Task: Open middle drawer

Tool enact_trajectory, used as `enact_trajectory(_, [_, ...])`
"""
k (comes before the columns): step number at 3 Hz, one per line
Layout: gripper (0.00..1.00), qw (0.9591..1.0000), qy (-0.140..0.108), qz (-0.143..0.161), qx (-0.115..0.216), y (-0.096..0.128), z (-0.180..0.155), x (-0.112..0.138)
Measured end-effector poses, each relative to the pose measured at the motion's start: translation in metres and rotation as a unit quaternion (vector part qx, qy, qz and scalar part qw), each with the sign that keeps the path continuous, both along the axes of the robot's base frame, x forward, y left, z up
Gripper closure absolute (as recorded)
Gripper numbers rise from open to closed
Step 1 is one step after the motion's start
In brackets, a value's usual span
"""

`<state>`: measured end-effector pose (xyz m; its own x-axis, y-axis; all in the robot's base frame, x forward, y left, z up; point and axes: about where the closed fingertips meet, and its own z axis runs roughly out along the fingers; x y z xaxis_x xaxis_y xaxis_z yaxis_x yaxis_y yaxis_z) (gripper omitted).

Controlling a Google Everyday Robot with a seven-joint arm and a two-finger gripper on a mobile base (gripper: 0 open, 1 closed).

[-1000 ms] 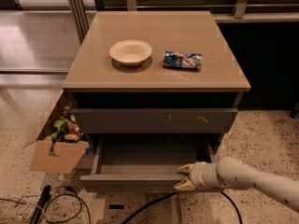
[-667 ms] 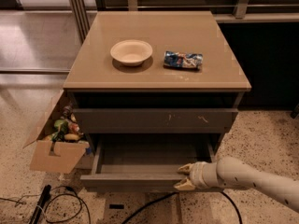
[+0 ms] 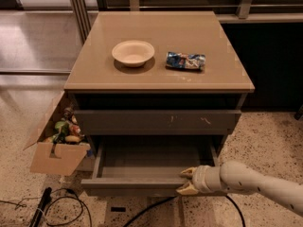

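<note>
Nothing you can see has shifted in the last second: the wide, shallow dark grey-brown middle drawer (image 3: 142, 184) stands as far out of the squat, dark-fronted cabinet (image 3: 158, 87) as before, and the cream two-finger gripper (image 3: 186, 181) sits at the same spot on it. You have that drawer pulled well out from the cabinet's lower part, its smooth grey inside showing and its plain flat front nearest the camera. Your gripper is at the right end of that front, reaching in from the cabinet's right on a pale, rounded arm (image 3: 255, 182). The jaws straddle the front's upper edge, one tip inside the drawer and one on the outer face, starting to let go of the panel between them. Just above the pulled-out drawer, a larger grey drawer front (image 3: 156, 122) with pale scratch marks lies flush in the cabinet. On the cabinet's smooth tan worktop (image 3: 161, 27) a round cream bowl (image 3: 133, 52) sits left of centre, with a crumpled blue snack packet (image 3: 185, 60) just beside it on the right, not touching. Against the cabinet's left side leans an open brown cardboard box (image 3: 56, 159) holding mixed small items. Black cables (image 3: 61, 207) trail over the speckled stone floor (image 3: 265, 136) in front of the cabinet's left corner.
</note>
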<state>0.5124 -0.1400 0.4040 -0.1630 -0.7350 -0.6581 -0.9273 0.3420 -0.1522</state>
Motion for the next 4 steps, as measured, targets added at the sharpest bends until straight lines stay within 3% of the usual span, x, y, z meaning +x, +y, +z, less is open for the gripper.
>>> enact_trajectory(1, [0.55, 1.0, 0.0, 0.0, 0.0, 0.0, 0.0, 0.0])
enact_trajectory(3, [0.08, 1.0, 0.0, 0.0, 0.0, 0.0001, 0.0, 0.0])
enact_trajectory(4, [0.0, 1.0, 0.0, 0.0, 0.0, 0.0001, 0.0, 0.0])
